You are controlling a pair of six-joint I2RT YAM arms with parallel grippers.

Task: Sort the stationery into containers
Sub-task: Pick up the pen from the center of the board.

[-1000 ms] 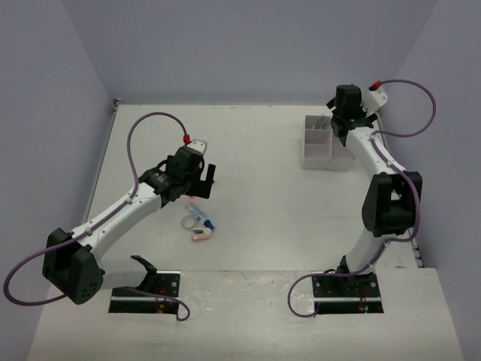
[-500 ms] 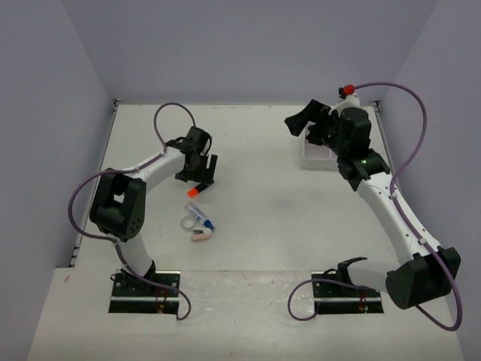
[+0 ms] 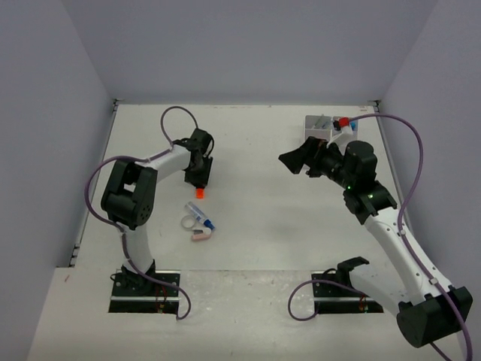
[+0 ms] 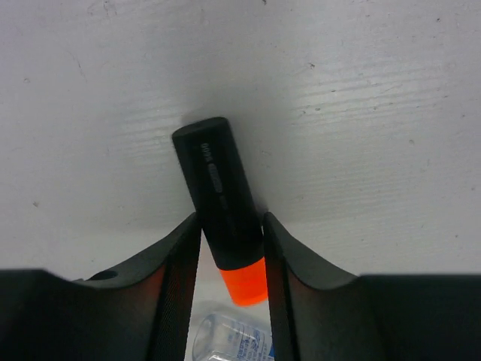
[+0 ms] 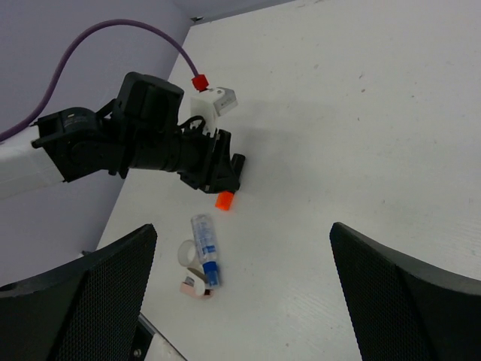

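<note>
Since the left gripper (image 4: pixel 231 226) has its fingers (image 4: pixel 180 256) hard against both sides of the highlighter (image 4: pixel 214 180), we read this as the pick step of one sort cycle. It looks pinched on the black barrel just above the orange cap (image 4: pixel 244 280). The highlighter lies flat on the table (image 3: pixel 263 226), not lifted.

The right gripper (image 3: pixel 294 160) is spread wide with nothing between the fingers. It hangs over mid-table, pointing toward the left arm, just in front of the organiser box (image 3: pixel 316 124).

We only see part of the box at far right, since the right arm covers the rest. We can't tell which compartments are filled.

Loose near the highlighter:
- small tape roll (image 5: pixel 186 252)
- clear-bodied item with a blue end (image 5: pixel 204 256), touching or nearly touching the roll
- pink piece (image 5: pixel 192 287), just beside them

Next move, our call:
- lift straight up and confirm the barrel doesn't pivot in the pinch, because the grip sits near the cap end and the long end may droop
- the box is well apart from the left arm, so we need a long carry or a handover to the right gripper
- keep clear of the three loose items on lift-off
</note>
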